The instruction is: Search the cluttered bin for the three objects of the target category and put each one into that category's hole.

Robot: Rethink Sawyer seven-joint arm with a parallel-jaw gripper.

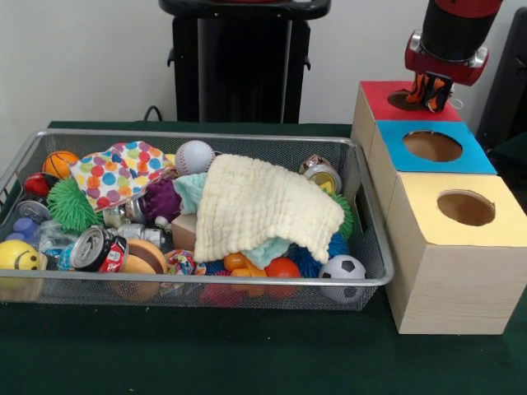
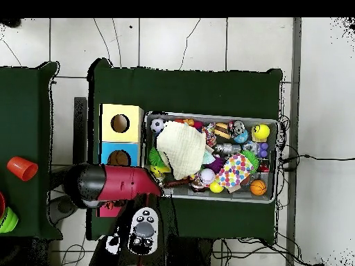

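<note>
My gripper (image 1: 429, 92) hangs right over the round hole (image 1: 402, 100) in the red top of the far wooden box (image 1: 375, 92). It is shut on a small toy figure with orange and black stripes (image 1: 426, 85), held just above the hole. The wire mesh bin (image 1: 206, 136) sits left of the boxes, full of toys. Small orange pieces (image 1: 237, 262) show at the bin's front, partly under a cream cloth (image 1: 259, 206). No yellow duck shows. In the overhead view the arm (image 2: 118, 183) covers the red box and the gripper; the bin (image 2: 208, 116) lies to its right.
A blue-topped box (image 1: 436, 146) and a yellow-topped box (image 1: 461, 206) stand in a row in front of the red one. The bin also holds a dotted cloth (image 1: 119, 171), a baseball (image 1: 194, 156), a soccer ball (image 1: 342, 268), cans, spiky balls and a smiley ball (image 1: 18, 257).
</note>
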